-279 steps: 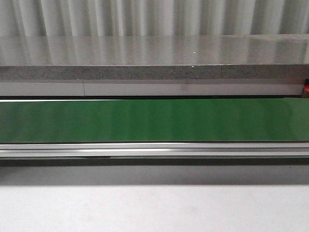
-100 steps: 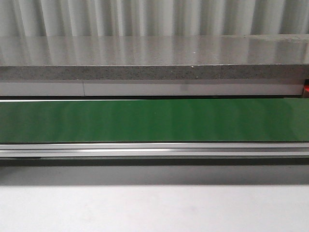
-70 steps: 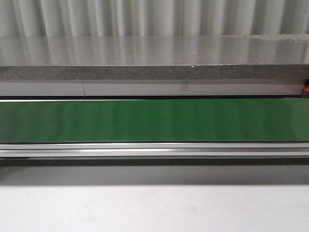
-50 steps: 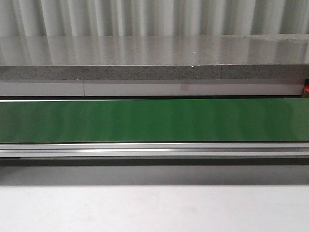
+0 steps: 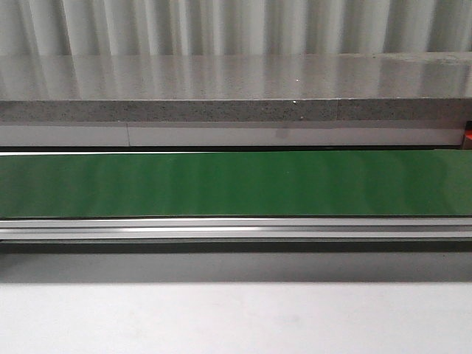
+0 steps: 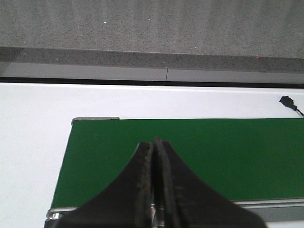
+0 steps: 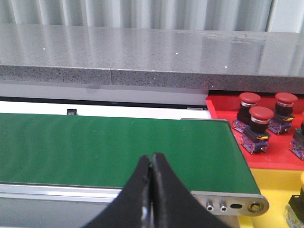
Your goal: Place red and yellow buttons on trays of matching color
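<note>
While the green belt [image 5: 236, 184] runs bare, both my grippers, left [image 6: 153, 142] and right [image 7: 151, 156], sit clenched on nothing.
Red buttons [image 7: 259, 118] in the red tray [image 7: 223, 107] look rigid and light; I'd pinch the blocky base, not the domed cap.

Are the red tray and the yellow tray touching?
Touching: in the right wrist view the red tray meets the yellow tray edge to edge, with no gap between them.

The light is even and bright in all three views, coming from above. The grey counter [image 5: 236, 77] shows soft vertical glare stripes on its top. The green belt [image 5: 236, 184] has a faint sheen. A dark shadow band lies under the belt frame in the front view. The near fingers in both wrist views are dark and slightly blurred.
</note>
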Controlling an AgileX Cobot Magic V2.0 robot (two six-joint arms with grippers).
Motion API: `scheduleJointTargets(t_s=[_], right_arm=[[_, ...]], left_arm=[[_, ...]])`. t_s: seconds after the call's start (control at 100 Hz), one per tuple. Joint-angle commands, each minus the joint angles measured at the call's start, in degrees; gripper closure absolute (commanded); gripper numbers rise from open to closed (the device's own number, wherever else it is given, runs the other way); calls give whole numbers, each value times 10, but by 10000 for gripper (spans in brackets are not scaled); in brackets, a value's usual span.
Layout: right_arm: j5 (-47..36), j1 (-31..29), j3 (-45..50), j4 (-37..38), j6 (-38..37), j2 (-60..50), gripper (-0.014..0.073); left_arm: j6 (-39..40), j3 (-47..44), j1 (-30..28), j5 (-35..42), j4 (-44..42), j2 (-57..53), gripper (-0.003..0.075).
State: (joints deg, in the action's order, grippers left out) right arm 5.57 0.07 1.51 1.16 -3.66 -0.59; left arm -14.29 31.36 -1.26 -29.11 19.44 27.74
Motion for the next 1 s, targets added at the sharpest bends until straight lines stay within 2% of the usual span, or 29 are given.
scheduleJointTargets(t_s=[0.0, 0.16, 0.28, 0.52, 0.99], right_arm=[[-46, -2, 1, -1, 5, -9, 661], [-46, -2, 1, -1, 5, -9, 661], [-46, -2, 1, -1, 5, -9, 661], [-46, -2, 1, -1, 5, -9, 661], [-46, -2, 1, -1, 5, -9, 661]], left_arm=[[-2, 16, 5, 44, 14, 4, 740], [-1, 10, 8, 68, -21, 1, 740], [12, -23, 32, 117, -61, -17, 740], [108, -107, 74, 184, -159, -82, 740], [124, -282, 74, 244, -173, -248, 740]])
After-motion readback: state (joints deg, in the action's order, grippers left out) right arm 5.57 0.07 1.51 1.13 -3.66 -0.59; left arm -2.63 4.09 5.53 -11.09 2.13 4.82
